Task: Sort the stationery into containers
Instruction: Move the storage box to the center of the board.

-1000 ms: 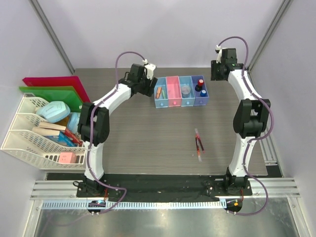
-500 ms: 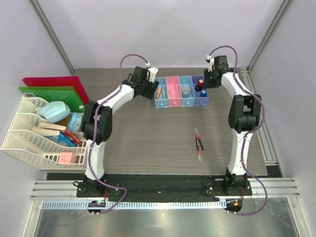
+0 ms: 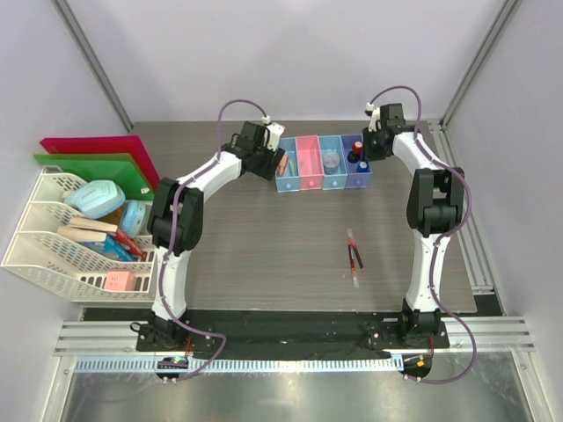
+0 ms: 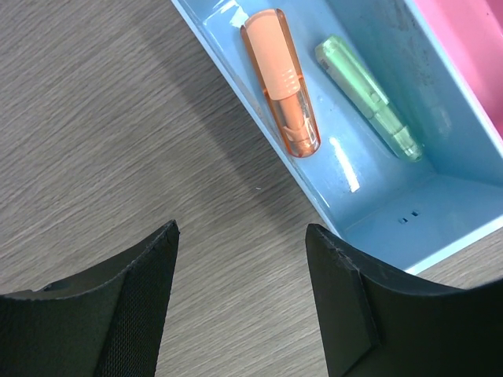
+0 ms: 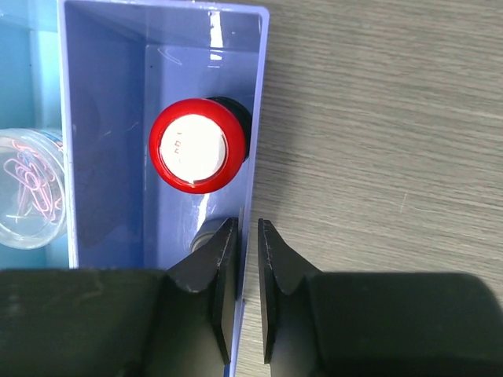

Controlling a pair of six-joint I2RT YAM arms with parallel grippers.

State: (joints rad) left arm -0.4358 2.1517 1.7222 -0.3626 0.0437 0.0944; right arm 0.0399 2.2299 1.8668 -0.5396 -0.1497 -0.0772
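Pinching the right wall of the purple box [image 5: 102, 94], one finger inside and one outside, the right gripper [image 5: 247, 229] is clenched; a red-capped bottle [image 5: 194, 145] stands within. Left gripper [image 4: 242, 232]: fingers spread wide, grasping nothing, over the worktop [image 3: 264, 246] just beside the light blue box [image 4: 393, 212], which contains the orange marker [image 4: 280, 82] and green pen [image 4: 369, 98]. Boxes: near far edge. Red-and-black pens [image 3: 354, 255]: loose, toward near right corner.
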